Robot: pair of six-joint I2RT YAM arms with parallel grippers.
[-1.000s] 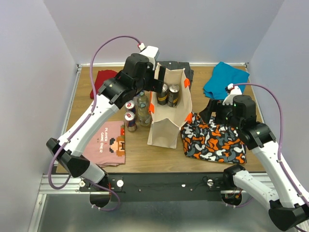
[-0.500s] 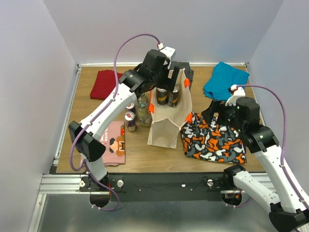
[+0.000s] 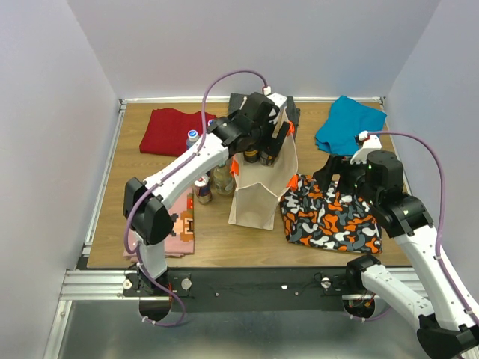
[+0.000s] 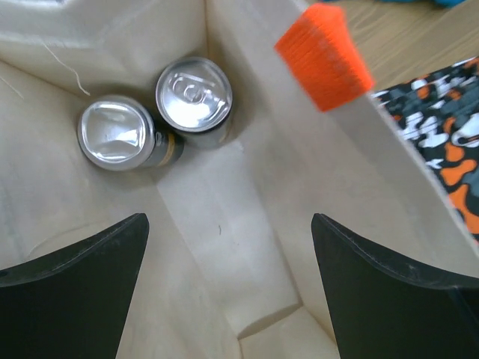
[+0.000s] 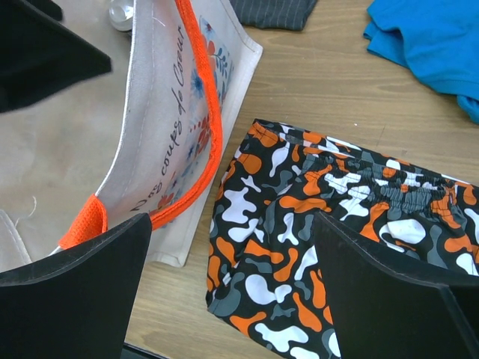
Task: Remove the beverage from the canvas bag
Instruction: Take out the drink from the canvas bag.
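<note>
Left gripper (image 4: 228,221): fingers spread wide with nothing between them, hanging over the open mouth of the canvas bag (image 3: 258,202) and looking down into it at a slant.
Red cloth (image 3: 171,131): lies flat at the far left of the wooden table (image 3: 217,243).
Pink shirt (image 3: 179,228): near left, printed with a pixel figure, partly under the left arm.
Loose drinks: grouped just left of the bag are a blue-capped bottle (image 3: 193,137), a clear bottle (image 3: 221,176) and a red and white can (image 3: 202,187) (the arm may hide more).
Canvas bag: stands upright at mid table with its mouth open, orange tabs (image 4: 325,52) at the rim, and script lettering and a floral print on its right outer wall.
Two cans (image 4: 118,134): silver tops up, standing side by side and touching, on the bag's floor against its far end.
Dark striped cloth (image 5: 273,11): just behind the bag, at the far edge.
Camouflage shorts (image 3: 329,217): orange, black and white, spread flat just right of the bag and reaching its base.
Right gripper (image 5: 232,224): fingers wide apart and empty, hovering above the left edge of the shorts, beside the bag's right wall and not touching it.
Blue cloth (image 3: 350,123): crumpled at the far right.
</note>
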